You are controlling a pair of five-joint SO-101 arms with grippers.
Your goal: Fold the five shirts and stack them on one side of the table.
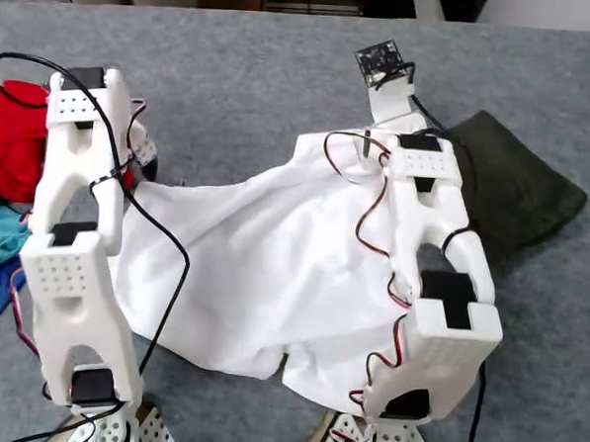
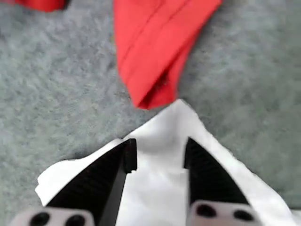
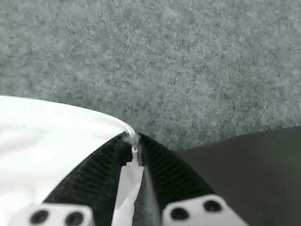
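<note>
White shirt (image 1: 263,269) lies spread and rumpled in the middle of the grey desk (image 1: 234,59) between my two arms, its long axis running side to side from one arm toward the other; which end is the collar I cannot tell. My left arm (image 1: 73,200) extends along the desk's left side, left jaws spread over a white corner that lies just short of the red shirt (image 2: 155,47); my right arm (image 1: 437,258) extends over the cloth's right side, right jaws pressed together on the white edge, beside the dark shirt (image 3: 244,165).
</note>
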